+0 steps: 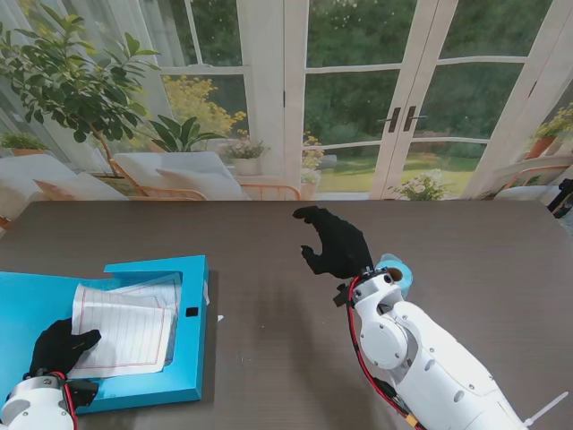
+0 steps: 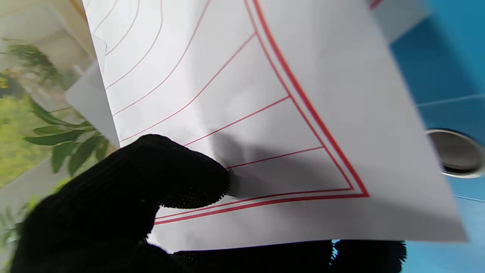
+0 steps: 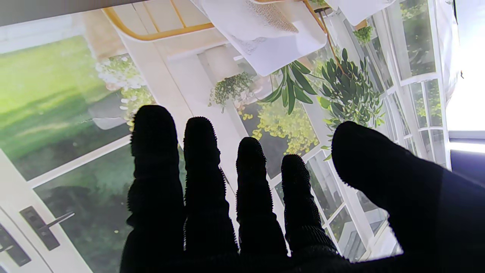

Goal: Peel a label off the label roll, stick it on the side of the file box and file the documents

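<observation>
File box (image 1: 192, 331), blue, lies open at approx. 8 o'clock on the table w/ the papers (image 1: 125, 327) inside; left hand (image 1: 61, 348) pinches their near corner, so lower them flat and square to the walls before letting go. Right hand (image 1: 336, 246) hovers mid-table, fingers spread, holding nothing. Left wrist view alone shows thumb (image 2: 182, 174) over and fingers under the sheet; stand view alone shows the label roll (image 1: 398, 271) at 3 o'clock behind the right wrist.

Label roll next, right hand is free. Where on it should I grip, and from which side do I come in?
The label roll's light blue top and right side and part of its brown core show, the rest hidden behind the right wrist. It seems to lie flat, so I'd pinch its outer rim from above, pulling the hand back toward me first. Its loose label end isn't visible.
</observation>
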